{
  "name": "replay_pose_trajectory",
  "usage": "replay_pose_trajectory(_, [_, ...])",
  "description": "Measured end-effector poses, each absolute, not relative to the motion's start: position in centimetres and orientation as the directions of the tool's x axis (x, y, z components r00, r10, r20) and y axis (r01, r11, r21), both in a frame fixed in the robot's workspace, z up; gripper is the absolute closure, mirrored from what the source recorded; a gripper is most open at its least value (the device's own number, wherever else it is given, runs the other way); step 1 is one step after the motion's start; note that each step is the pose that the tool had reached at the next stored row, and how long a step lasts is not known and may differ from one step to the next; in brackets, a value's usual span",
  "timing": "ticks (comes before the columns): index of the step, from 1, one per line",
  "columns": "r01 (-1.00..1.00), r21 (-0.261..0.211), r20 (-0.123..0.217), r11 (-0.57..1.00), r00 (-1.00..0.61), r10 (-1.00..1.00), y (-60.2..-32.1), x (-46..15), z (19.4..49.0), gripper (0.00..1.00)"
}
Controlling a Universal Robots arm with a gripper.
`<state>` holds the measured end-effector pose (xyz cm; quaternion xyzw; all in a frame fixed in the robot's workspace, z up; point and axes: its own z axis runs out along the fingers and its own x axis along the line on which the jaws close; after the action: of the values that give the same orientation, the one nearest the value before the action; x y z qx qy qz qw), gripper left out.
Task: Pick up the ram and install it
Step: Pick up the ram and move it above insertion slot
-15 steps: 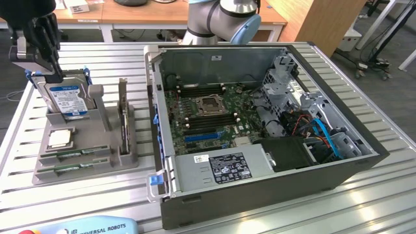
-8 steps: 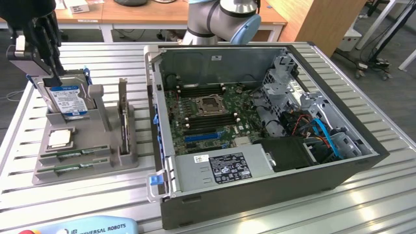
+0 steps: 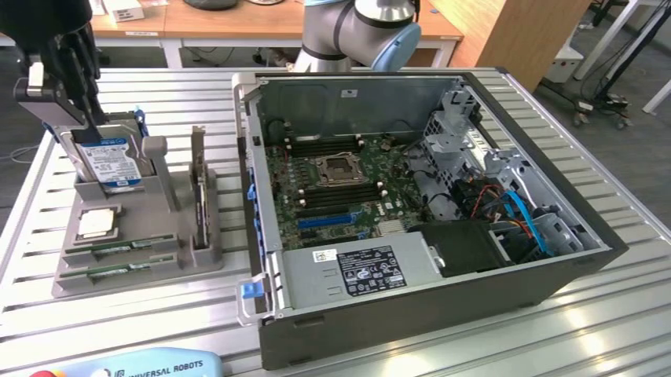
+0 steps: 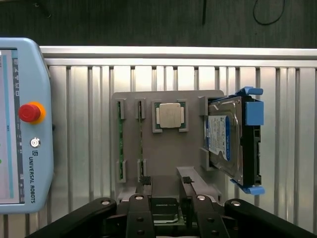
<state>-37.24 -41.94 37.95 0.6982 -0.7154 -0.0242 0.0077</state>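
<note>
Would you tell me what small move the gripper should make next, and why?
Probably a short sideways shift to bring the gripper above the nearer ram. Its jaws stand open and empty; this stick and the second ram lie slotted in the gray fixture, and the gripper hangs offset from both.

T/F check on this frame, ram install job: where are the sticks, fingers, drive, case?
1. Two ram sticks sit in the gray holder. True.
2. The fingers grip a ram stick. False: they are open and hold nothing.
3. The hard drive lies flat inside the computer case. False: it stands on edge in the holder, outside the case.
4. The computer case is open, circuit board showing. True.
</note>
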Motion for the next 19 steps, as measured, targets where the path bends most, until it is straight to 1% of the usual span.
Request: replay_pose_trajectory(19, [-0.999,0.044,-0.022,0.024,-0.025,-0.999,-41.9,-37.3,35.7,0.64])
